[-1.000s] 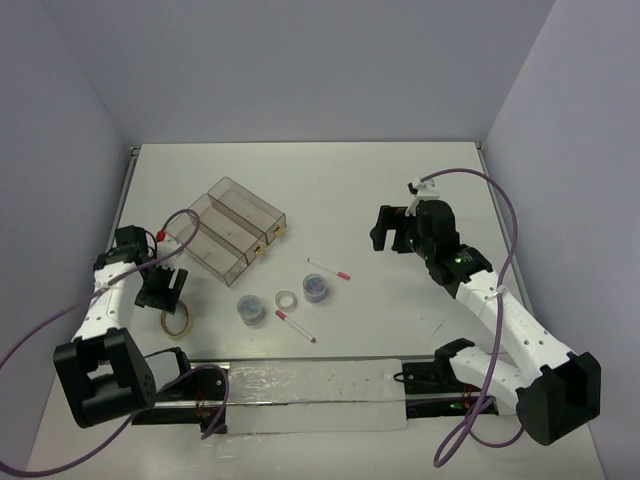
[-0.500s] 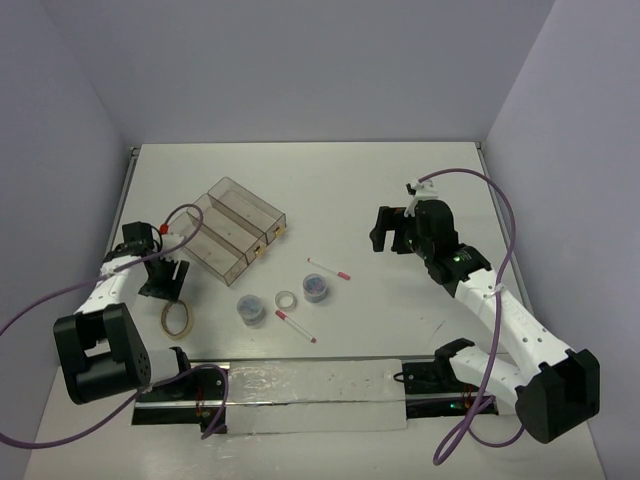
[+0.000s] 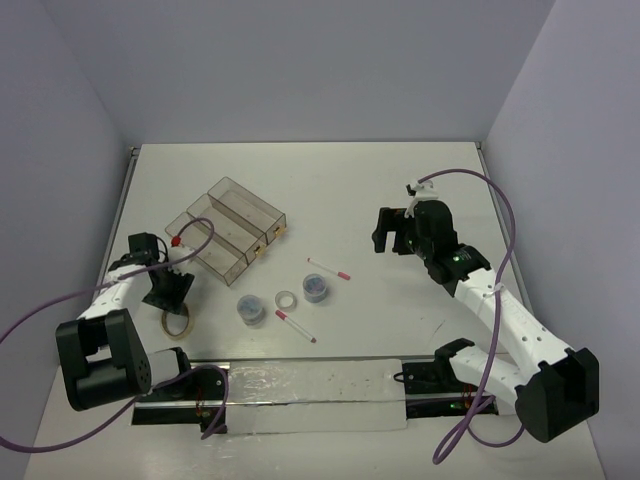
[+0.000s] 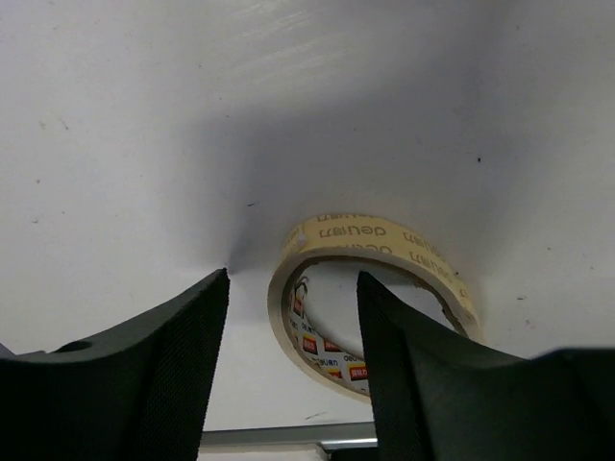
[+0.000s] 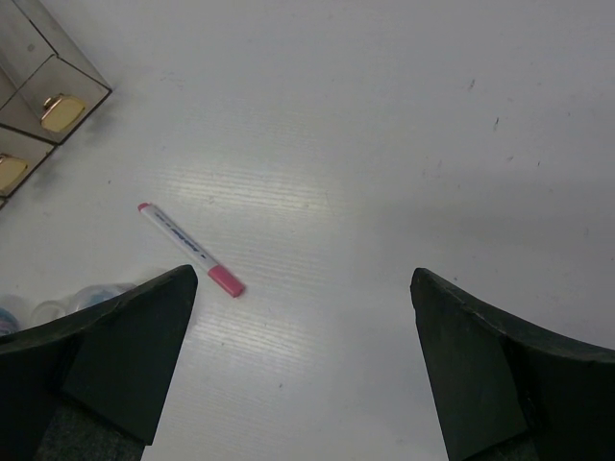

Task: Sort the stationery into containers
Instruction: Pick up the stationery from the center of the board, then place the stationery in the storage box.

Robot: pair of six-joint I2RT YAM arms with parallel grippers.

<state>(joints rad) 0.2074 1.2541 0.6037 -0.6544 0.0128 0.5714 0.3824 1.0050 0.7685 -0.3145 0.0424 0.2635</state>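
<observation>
At lower left, the left gripper hung spread above the tan tape ring on the desk, seemingly not touching it. The right gripper gaped empty at centre-right.

your arms are white links on blocky black bases. the left tool and right tool are matt black, and up close you see their fingers carry a fine grainy texture with angled tips. a purple cable trails from behind each tool down past the base. a small green light glows behind the right tool, and a red mark shows behind the left.
</observation>
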